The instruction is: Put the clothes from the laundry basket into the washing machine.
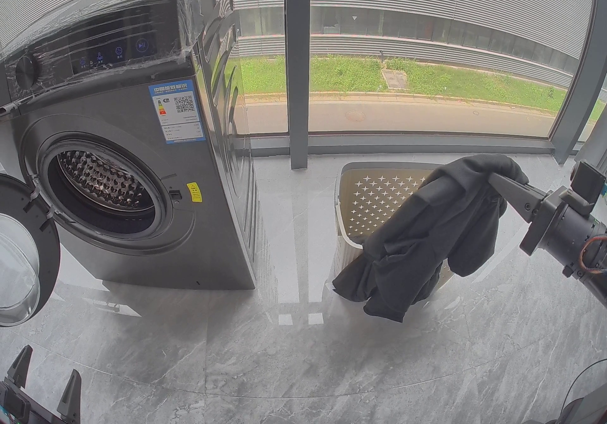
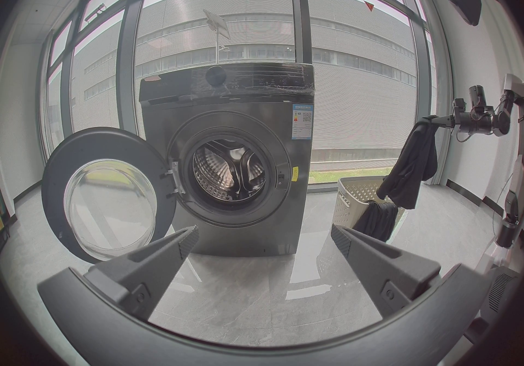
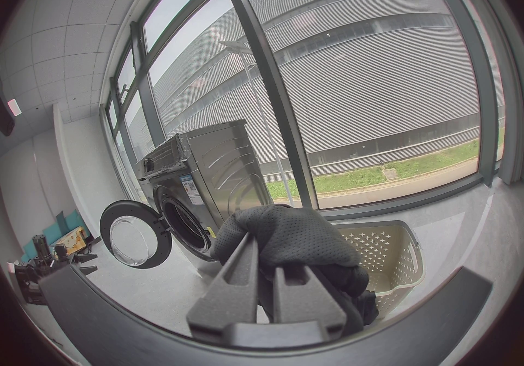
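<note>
One big grey metal washing machine (image 1: pixel 215 191) is standing on the shiny grey stone floor (image 1: pixel 316 356). Its one round glass door (image 1: pixel 25 254) is hanging wide open. One cream plastic laundry basket (image 1: pixel 373 197) with star-shaped holes is sitting near it, by the window (image 1: pixel 411 33).

Two robot hands are showing. The right hand (image 1: pixel 496 178) is squeezing tight on the top of a dark grey soft cloth (image 1: pixel 430 235), up above the basket. The cloth is hanging down from the hand, and its bottom end is draping over the basket's front rim. I cannot tell if it is one piece or more. The left hand (image 2: pixel 263 233) is hovering low in front of the machine, with its fingers spread wide apart.

On the machine's front, one white and blue sticker (image 1: pixel 177 110) is showing a square code, and one small yellow sticker (image 1: pixel 195 192) is sitting by the opening. Their writing is too small to read.
</note>
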### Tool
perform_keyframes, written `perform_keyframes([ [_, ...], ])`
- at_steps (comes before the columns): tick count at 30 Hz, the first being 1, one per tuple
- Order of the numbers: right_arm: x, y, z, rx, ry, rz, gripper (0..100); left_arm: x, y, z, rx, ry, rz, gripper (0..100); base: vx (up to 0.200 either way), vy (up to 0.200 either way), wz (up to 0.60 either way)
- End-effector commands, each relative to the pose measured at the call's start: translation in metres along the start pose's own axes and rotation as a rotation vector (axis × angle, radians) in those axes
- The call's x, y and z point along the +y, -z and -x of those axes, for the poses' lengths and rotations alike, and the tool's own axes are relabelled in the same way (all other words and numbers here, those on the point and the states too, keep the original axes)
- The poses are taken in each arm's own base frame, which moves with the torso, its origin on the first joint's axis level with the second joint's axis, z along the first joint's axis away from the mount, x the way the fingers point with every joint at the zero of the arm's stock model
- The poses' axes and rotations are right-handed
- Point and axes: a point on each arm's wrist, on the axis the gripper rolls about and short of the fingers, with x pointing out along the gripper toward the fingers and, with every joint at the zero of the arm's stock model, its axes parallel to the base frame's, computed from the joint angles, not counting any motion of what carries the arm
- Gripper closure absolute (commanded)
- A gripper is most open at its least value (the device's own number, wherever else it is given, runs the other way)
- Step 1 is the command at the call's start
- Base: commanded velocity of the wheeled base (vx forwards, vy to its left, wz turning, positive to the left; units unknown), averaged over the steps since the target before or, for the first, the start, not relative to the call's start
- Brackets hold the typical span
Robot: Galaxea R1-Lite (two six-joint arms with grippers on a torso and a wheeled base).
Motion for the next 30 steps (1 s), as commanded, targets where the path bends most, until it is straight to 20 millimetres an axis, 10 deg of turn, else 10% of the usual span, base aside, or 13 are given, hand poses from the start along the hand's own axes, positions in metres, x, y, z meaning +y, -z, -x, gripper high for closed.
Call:
perform_keyframes([
  [1, 0.000, 0.001, 0.000, 0.007, -0.014, -0.001, 100, 0.000, 0.005, 0.000, 0.000, 0.001, 0.006, 0, 0.000, 0.000, 0.00],
  [16, -0.001, 0.005, 0.000, 0.030, -0.036, -0.006, 100, 0.000, 0.005, 0.000, -0.002, -0.001, 0.017, 0, -0.040, 0.000, 0.00],
  [30, -0.003, 0.013, -0.003, 0.063, -0.024, -0.001, 100, 0.000, 0.005, 0.000, -0.002, -0.001, 0.030, 0, 0.000, 0.200, 0.00],
])
